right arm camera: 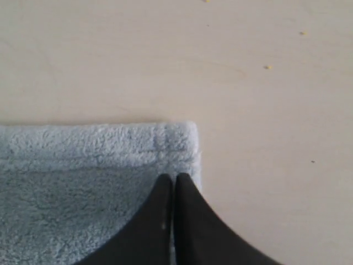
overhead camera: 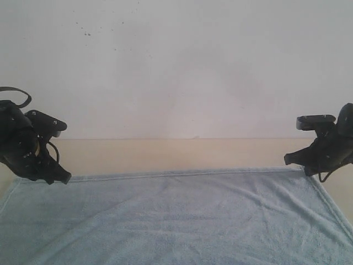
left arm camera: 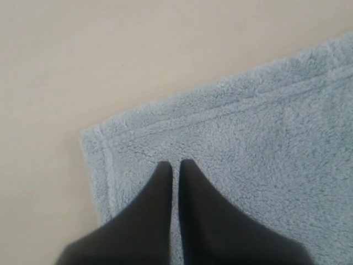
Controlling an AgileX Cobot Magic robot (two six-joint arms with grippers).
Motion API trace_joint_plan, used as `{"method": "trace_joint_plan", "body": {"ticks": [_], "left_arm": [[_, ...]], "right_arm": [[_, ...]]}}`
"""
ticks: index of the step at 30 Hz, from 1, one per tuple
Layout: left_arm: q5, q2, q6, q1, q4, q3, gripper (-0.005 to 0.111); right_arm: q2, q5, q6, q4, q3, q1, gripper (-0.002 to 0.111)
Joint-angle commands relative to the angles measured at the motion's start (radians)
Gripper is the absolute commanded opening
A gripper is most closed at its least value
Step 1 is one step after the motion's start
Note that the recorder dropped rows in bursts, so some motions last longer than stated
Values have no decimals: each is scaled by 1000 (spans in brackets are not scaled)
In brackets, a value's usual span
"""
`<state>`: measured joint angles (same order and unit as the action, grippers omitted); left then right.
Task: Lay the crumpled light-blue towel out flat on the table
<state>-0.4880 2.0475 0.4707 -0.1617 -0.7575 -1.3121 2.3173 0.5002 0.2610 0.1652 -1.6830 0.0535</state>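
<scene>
The towel (overhead camera: pixel 176 215) lies flat on the table (overhead camera: pixel 165 150); it is pale blue and fluffy; it fills the near part of the exterior view and runs off the bottom edge; its far hem makes a nearly straight line across the view; the cloth shows only small soft ripples. A strip of bare table shows between the far hem and the wall (overhead camera: pixel 176 66); the wall has a few dark specks high up on the left.

The left gripper (overhead camera: pixel 65 178) is at the far left corner of the towel; its tip is a little above the hem there. The right gripper (overhead camera: pixel 288 159) is at the far right corner; its tip points in toward the middle, just by that corner.

In the left wrist view the two black fingers (left arm camera: pixel 143 221) sit side by side with only a thin slit between them; the left gripper is closed; the tips are over the towel, just inside the corner. A stitched hem runs round that corner; the cloth there lies flat. I cannot tell if the tips touch the cloth, but they do not pinch any of it.

In the right wrist view the fingers (right arm camera: pixel 198 232) are pressed close together too; the right gripper is closed; the tips are just inside the side hem, near the corner. That corner is square and flat; no cloth is pinched. A few tiny yellow crumbs (right arm camera: pixel 268 67) lie on the bare table, well apart from the towel.
</scene>
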Motion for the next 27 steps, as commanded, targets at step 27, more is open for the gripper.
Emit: {"method": "trace_joint_plan", "body": {"ticks": [27], "left_arm": [[39,-181,101,1,-9,-7,4]], "right_arm": [[-231,-87,-69,-93,-4,43,1]]}}
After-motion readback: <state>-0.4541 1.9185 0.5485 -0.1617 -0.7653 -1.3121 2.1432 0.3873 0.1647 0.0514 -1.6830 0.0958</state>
